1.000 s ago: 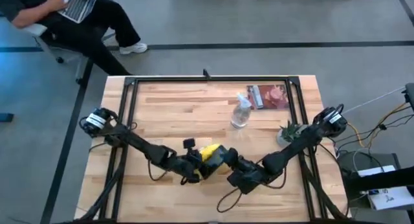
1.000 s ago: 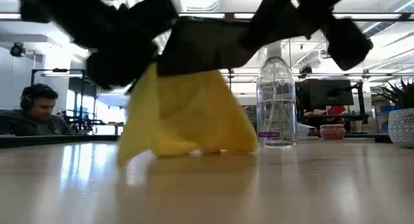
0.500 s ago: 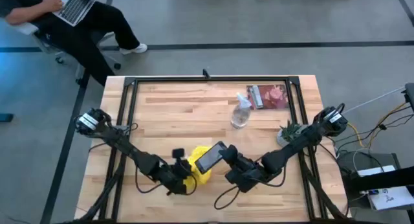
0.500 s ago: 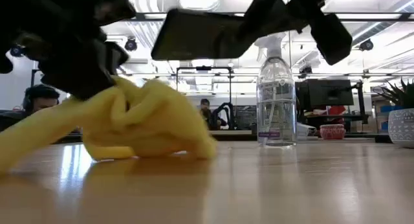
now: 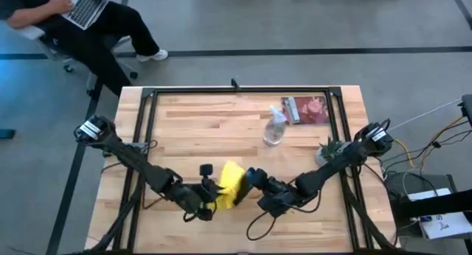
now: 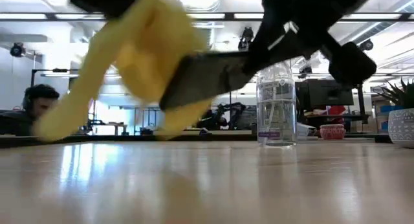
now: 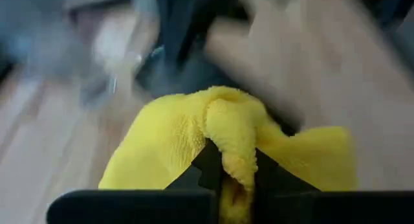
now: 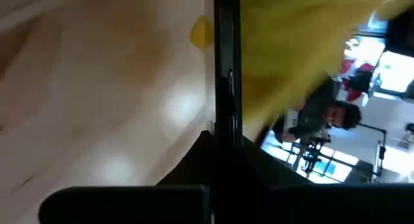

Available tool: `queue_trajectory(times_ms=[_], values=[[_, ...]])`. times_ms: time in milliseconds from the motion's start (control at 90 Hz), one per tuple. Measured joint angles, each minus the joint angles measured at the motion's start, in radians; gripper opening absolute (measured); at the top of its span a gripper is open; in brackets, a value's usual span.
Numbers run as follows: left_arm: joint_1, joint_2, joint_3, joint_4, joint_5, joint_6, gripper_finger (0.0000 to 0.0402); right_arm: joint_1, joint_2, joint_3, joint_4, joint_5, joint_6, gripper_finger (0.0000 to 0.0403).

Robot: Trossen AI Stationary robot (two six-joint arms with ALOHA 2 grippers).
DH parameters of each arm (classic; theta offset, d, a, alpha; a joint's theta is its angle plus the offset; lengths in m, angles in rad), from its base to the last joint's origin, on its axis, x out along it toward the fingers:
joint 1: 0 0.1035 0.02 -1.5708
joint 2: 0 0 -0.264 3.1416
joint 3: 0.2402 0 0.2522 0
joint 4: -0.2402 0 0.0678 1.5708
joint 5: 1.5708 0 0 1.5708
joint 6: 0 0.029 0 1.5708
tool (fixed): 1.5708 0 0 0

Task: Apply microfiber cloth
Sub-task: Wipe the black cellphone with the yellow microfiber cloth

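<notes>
The yellow microfiber cloth (image 5: 230, 185) is bunched over the upper face of a black phone (image 6: 207, 78), above the table's near middle. My left gripper (image 5: 212, 197) is shut on the cloth and comes from the table's left. My right gripper (image 5: 254, 183) comes from the right and is shut on the phone, which shows edge-on in the right wrist view (image 8: 226, 68). The cloth (image 8: 291, 43) covers one side of the phone there. From above, the cloth hides most of the phone. My left gripper pinches a raised fold of the cloth (image 7: 234, 146) between its two fingers; the number of layers does not show. The cloth is lifted clear of the table and rests on the phone. A loose tail (image 6: 58, 117) hangs down on the left. My right gripper pinches the phone between its two fingers at the end nearest the wrist (image 8: 225, 130), one finger on each flat face. The fingers come from the table's right. The phone is lifted clear and tilted, its free end (image 6: 171, 98) lower and pointing left.
A clear spray bottle (image 5: 274, 128) stands at the far middle, with a reddish flat pack (image 5: 306, 109) behind it. A small potted plant (image 5: 330, 148) stands at the right. A person (image 5: 74, 19) sits beyond the table's far left corner.
My left gripper first drew the cloth off the phone, toward the table's near left, down onto the table. It has since lifted the cloth clear and back onto the phone. Meanwhile the phone has come lower and tipped, its free end down.
</notes>
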Motion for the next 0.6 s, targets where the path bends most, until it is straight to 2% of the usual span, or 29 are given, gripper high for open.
queue_trajectory(times_ms=[89, 156, 367, 600], values=[[0.024, 0.060, -0.002, 0.138, 0.109, 0.077, 0.0009, -0.012, 0.010, 0.007, 0.004, 0.002, 0.007, 0.0010], [0.039, 0.097, -0.003, 0.164, 0.137, 0.081, 0.0009, -0.014, 0.013, 0.010, 0.009, 0.002, 0.013, 0.0010], [0.053, 0.126, -0.002, 0.056, 0.120, 0.006, 0.0009, -0.005, 0.015, 0.020, -0.004, -0.004, 0.002, 0.0010], [0.023, 0.024, -0.006, -0.083, 0.120, -0.016, 0.0009, -0.001, 0.013, 0.020, 0.012, -0.009, 0.042, 0.0010]])
